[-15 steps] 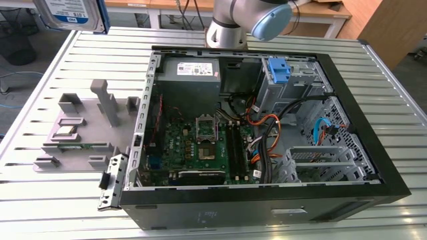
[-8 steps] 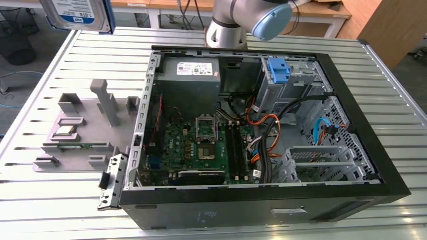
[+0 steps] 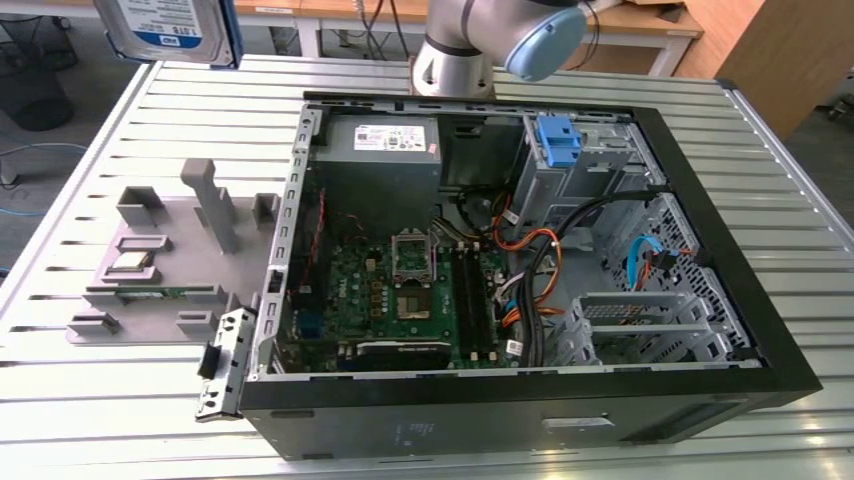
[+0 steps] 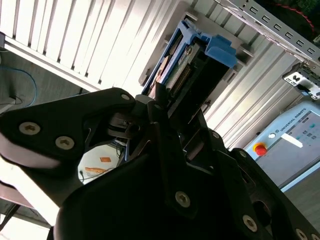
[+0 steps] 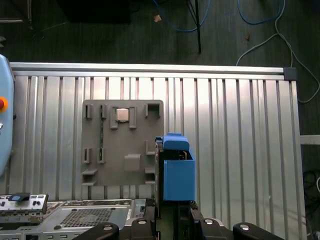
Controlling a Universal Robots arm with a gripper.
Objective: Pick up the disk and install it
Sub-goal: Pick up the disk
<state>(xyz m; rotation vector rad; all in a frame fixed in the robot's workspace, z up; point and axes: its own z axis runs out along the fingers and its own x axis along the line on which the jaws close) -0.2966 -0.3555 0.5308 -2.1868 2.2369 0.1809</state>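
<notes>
Disk (image 3: 167, 30) up high over metal table (image 3: 80, 400), away from open computer case (image 3: 534, 425). Gripper (image 5: 175, 212) fingers closed tight on disk's end, likely so it won't slip and clears case wall.

- The disk (image 3: 167, 30) hangs above the far corner of the table (image 3: 107, 380) on the exterior view's left; the picture's top edge cuts off its upper part.
- The arm (image 3: 487, 40) is cut off by that same edge, just above its blue-capped joint.
- In the second wrist view the disk (image 4: 192, 57) shows edge-on. Its label face is hidden and its near end lies behind the gripper (image 4: 172, 107).
- In the first wrist view the gripper (image 5: 175, 215) and the computer case (image 5: 75, 217) are cut off by the bottom edge.
- The pieces seated in the grey fixture (image 3: 147, 265) are a square CPU chip and a green memory stick.
</notes>
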